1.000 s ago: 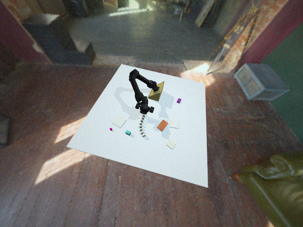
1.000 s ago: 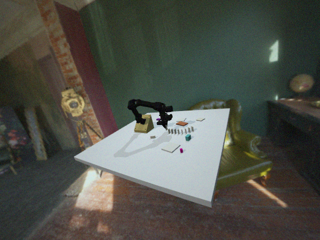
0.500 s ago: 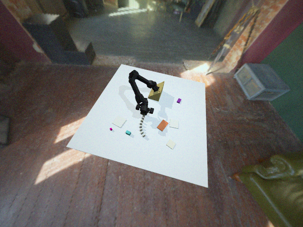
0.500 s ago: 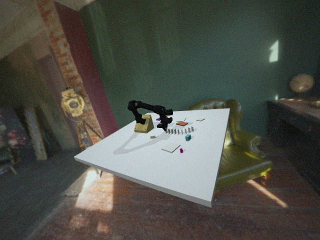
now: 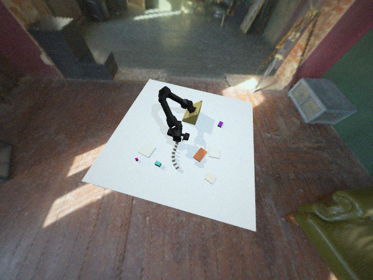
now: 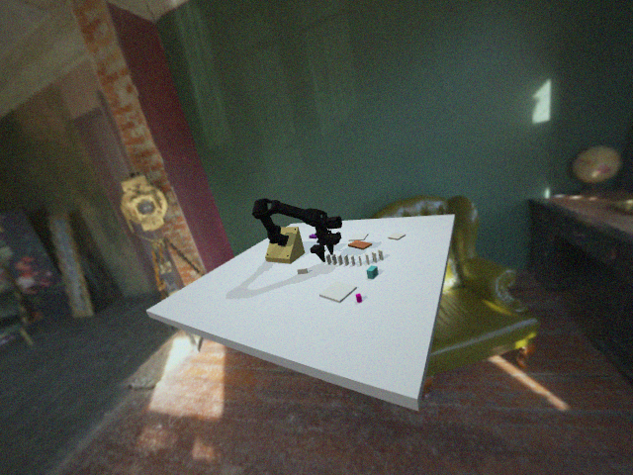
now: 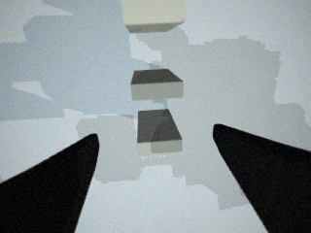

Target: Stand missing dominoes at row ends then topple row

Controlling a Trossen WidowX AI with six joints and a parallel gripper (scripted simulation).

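Note:
A curved row of several standing beige dominoes (image 5: 173,156) (image 6: 346,260) runs away from the arm. My gripper (image 5: 177,140) (image 6: 326,255) (image 7: 156,134) is open, low over the row's arm-side end. The end domino (image 7: 159,129) stands upright between the spread fingers, with a gap on each side and touching neither. The second domino (image 7: 156,90) and third domino (image 7: 154,15) stand beyond it in the wrist view. One loose domino (image 6: 303,271) lies on the table beside the arm in the exterior view; it is hidden in the top view.
A teal block (image 5: 158,163) (image 6: 372,272), a magenta cube (image 5: 136,158) (image 6: 358,297) and a pale tile (image 5: 147,150) (image 6: 337,292) lie on one side of the row. An orange tile (image 5: 200,154) (image 6: 359,244) and two pale tiles lie on the other. A purple block (image 5: 220,123) lies near the yellow base (image 5: 190,118).

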